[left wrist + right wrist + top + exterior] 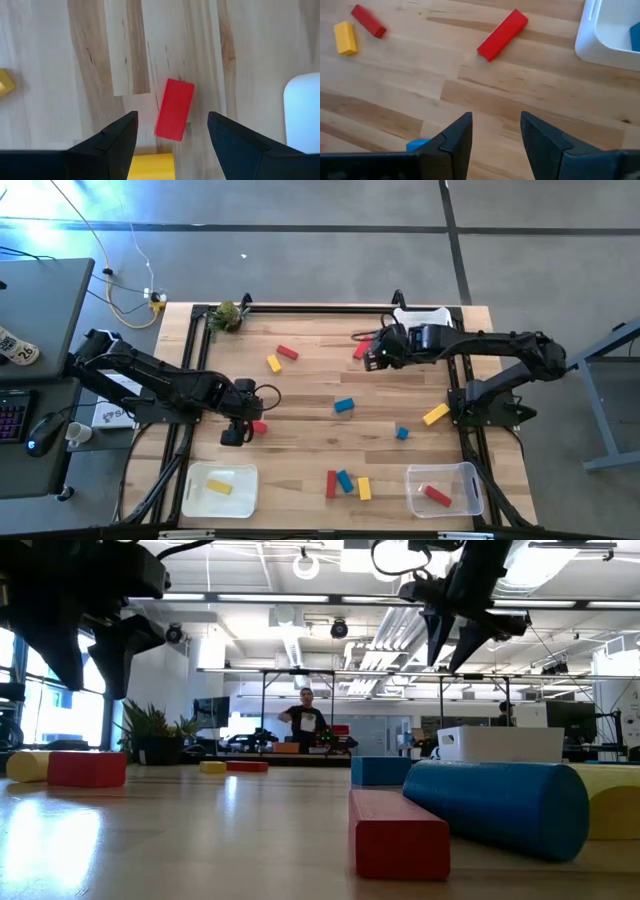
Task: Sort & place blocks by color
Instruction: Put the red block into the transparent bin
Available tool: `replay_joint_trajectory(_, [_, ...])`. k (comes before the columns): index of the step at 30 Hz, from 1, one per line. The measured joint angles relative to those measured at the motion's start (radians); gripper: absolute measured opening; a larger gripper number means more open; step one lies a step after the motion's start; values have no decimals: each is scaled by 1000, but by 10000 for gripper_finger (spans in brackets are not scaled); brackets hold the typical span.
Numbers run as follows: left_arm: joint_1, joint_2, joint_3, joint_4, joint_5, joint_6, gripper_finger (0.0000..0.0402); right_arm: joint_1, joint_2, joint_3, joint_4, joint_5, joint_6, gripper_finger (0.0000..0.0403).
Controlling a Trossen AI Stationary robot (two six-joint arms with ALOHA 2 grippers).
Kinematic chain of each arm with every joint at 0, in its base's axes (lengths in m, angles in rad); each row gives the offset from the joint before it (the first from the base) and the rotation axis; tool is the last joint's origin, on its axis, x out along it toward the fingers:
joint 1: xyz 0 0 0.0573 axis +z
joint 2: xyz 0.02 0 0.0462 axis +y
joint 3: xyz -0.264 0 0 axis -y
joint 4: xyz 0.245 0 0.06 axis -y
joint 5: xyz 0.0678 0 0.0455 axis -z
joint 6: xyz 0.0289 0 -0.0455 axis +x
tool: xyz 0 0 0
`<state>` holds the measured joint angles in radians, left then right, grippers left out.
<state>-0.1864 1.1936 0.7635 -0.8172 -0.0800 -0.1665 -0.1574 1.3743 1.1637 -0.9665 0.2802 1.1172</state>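
The left pincer (232, 436) hangs at lower left of the high view, fingers spread wide and empty, directly over a short red block (174, 108) that lies flat on the desk (310, 405). The right pincer (372, 361) hovers at upper centre-right, jaws parted and grasping nothing, with a long red bar (502, 34) ahead of it and a white bin (607, 37) just beside.

Risks, as judged from this position:
- The red block sits slightly skewed between the left fingers. A straight descent could clip one corner and rotate or push it away.
- A yellow block (151, 167) lies close to the red one; a wide closure could trap both and mix colours.
- The right bar lies diagonal; without wrist alignment the jaws may close on its corners and slip.

The blocks are small, solid-coloured and hard-edged, in red, yellow and blue. Most are scattered across the desk; one yellow (219, 487) lies in the lower-left bin (190, 485), one red (437, 496) in the clear lower-right bin (412, 480).
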Motion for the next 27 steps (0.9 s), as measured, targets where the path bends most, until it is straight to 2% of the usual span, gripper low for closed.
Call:
replay_joint_trajectory(13, [0,87,0,5,1,47,227,112,0,0,0,52,109,151])
replay_joint_trajectory(27, [0,247,0,11,1,92,227,132,0,0,-1,64,113,151])
